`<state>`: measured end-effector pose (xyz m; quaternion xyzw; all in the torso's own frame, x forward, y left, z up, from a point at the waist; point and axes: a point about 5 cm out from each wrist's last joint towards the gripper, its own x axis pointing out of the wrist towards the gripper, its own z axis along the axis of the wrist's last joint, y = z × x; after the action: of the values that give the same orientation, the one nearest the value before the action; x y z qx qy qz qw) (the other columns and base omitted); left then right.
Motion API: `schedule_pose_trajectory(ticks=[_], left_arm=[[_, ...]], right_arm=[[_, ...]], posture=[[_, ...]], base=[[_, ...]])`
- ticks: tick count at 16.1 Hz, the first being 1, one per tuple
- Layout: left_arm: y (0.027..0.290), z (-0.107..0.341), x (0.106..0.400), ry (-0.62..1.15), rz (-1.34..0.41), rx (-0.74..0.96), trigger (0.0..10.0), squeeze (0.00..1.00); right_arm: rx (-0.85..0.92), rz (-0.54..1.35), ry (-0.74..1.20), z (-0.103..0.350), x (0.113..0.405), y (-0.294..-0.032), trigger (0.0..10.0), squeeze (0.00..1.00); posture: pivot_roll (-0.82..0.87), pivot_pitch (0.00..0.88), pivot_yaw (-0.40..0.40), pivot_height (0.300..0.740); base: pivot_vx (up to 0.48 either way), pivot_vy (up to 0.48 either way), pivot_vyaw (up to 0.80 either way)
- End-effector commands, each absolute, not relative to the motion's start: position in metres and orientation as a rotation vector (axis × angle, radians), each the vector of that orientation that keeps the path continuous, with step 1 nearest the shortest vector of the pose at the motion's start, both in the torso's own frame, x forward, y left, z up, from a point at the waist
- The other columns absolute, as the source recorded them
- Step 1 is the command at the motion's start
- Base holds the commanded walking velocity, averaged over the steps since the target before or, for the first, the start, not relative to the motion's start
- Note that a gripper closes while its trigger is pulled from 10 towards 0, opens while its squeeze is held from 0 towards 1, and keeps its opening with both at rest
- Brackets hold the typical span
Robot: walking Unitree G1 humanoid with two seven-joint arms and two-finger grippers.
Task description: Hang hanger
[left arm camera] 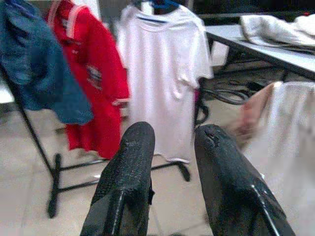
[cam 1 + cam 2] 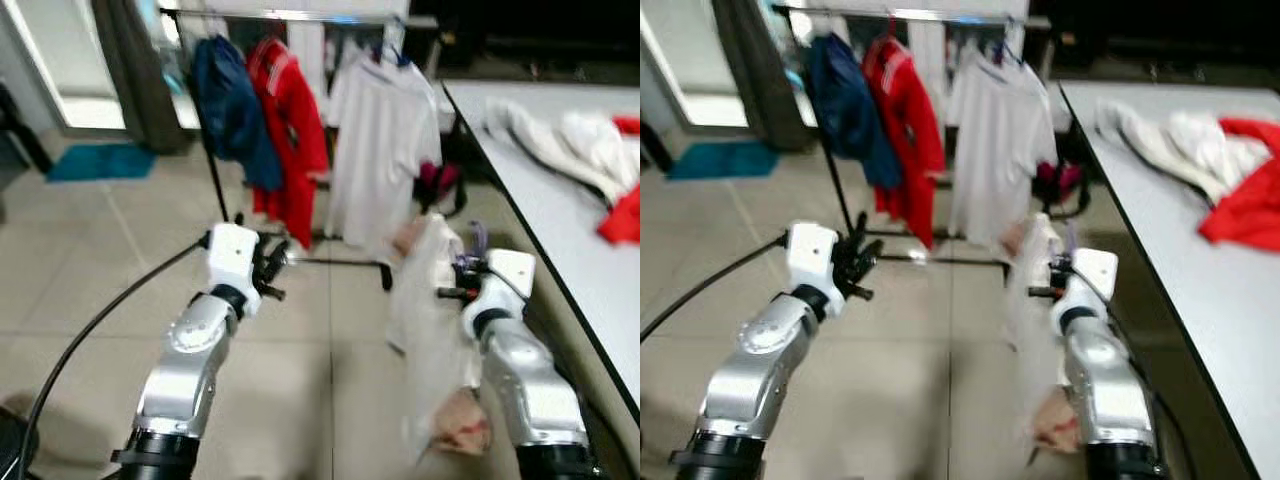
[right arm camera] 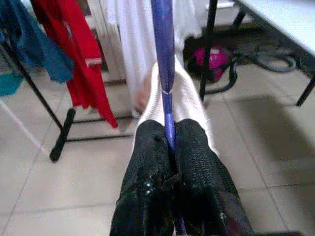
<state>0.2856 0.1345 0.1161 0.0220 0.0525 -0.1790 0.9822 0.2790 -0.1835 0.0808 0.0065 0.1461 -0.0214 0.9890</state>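
Right end effector (image 3: 170,147): fingers pressed together, clamped on purple hanger (image 3: 162,59), held out ahead of torso, well short of clothes rack (image 2: 300,15).
Left end effector (image 1: 172,147): fingers apart, nothing between them, raised and aimed toward rack.
Hanger location: upright in right grip, above tiled floor (image 2: 100,250), beside near edge of worktop (image 2: 560,230); hook end hidden past frame top.
Garment on hanger: pale shirt (image 2: 435,320) draped over hanger, hanging slack beside right arm.
Handling, judged: hanger light and stiff, smooth and liable to twist in a narrow grip; shirt soft, swinging freely, apt to slip off a tilted hanger.
Hold point, judged: present grip on shaft below hook suitable; hook must stay free to catch rail.
Rack contents: blue garment (image 2: 230,105), red shirt (image 2: 295,125), white T-shirt (image 2: 385,140), hung in a row.
Worktop contents: loose white garments (image 2: 560,140) and red garment (image 2: 622,215) toward far edge.
Containers: none discernible.
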Motion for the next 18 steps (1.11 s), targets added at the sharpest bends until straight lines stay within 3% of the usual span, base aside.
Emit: schedule_pose_trajectory(ticks=[1,18], left_arm=[[0.1471,0.1145,0.2844,0.113,-0.318,0.064,10.0,0.0],[0.1503,0.1158,0.2846,0.107,-0.297,0.076,10.0,0.0]], right_arm=[[0.037,-0.023,0.26,0.0846,0.28,-0.1757,10.0,0.0],[0.03,0.0,0.262,0.0835,0.2844,-0.173,10.0,0.0]], posture=[[0.06,0.0,-0.026,0.74],[0.08,0.004,-0.04,0.74]], base=[[0.349,0.0,0.0],[0.358,0.0,0.0]])
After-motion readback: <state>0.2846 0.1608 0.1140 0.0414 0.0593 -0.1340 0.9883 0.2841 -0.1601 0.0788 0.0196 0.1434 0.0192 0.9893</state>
